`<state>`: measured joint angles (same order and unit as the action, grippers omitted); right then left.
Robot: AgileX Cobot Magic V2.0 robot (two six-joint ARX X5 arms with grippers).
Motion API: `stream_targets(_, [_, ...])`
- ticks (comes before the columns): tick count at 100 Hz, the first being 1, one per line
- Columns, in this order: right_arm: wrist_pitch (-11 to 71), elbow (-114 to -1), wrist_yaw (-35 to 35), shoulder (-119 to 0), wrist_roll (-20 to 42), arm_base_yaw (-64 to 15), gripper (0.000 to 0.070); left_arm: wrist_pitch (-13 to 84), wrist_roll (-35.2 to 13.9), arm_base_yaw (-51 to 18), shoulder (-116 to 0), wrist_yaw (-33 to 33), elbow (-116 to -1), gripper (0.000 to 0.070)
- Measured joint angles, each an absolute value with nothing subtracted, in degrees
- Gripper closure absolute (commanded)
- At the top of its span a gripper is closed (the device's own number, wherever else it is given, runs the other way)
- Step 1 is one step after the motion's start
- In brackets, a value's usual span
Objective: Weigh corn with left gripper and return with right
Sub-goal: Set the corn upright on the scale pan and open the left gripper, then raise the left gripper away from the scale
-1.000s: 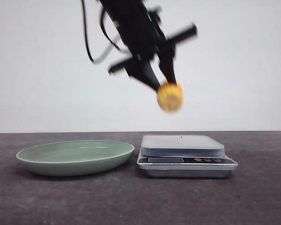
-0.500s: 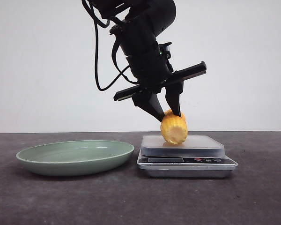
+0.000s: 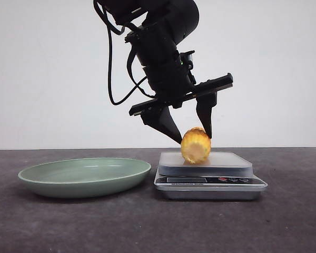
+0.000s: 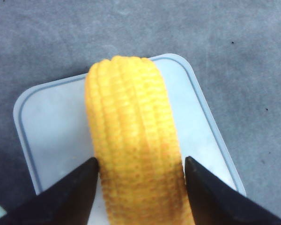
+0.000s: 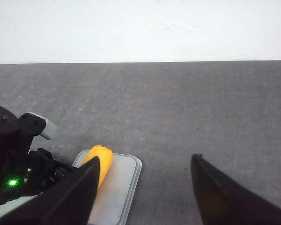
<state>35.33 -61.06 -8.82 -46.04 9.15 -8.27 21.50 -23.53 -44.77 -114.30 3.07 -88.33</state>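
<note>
The corn (image 3: 195, 145) lies on the platform of the kitchen scale (image 3: 205, 169), a short yellow cob with ribbed kernel rows. My left gripper (image 3: 194, 138) hangs over it, open, with one pointed finger on each side of the cob. In the left wrist view the corn (image 4: 133, 140) rests on the pale scale platform (image 4: 51, 122), and the gripper (image 4: 142, 161) has its tips right beside the cob's flanks. My right gripper (image 5: 145, 158) is open and empty above the table; from it the corn (image 5: 102, 161) and the scale (image 5: 122, 185) show, and it is out of the front view.
A shallow pale green plate (image 3: 84, 176) stands on the dark table to the left of the scale. The left arm's black wrist (image 5: 14, 164) with its green light shows in the right wrist view. A white wall stands behind.
The left gripper came down with the corn and set it on the scale platform. Its fingers then spread apart and let the cob go.
</note>
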Motion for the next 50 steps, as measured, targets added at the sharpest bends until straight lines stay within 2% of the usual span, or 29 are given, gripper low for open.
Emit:
stream_targets(26, [35.38, -61.06, -8.82, -46.06, 8.82, -8.27, 0.0316, 24.93, -20.05, -44.80, -113.49, 3.46, -94.35, 0.0342])
stream_targets(50, [36.71, -61.06, -8.84, -46.06, 8.80, -8.27, 0.0316, 29.52, -10.90, -44.69, -100.03, 13.32, -99.88, 0.0345])
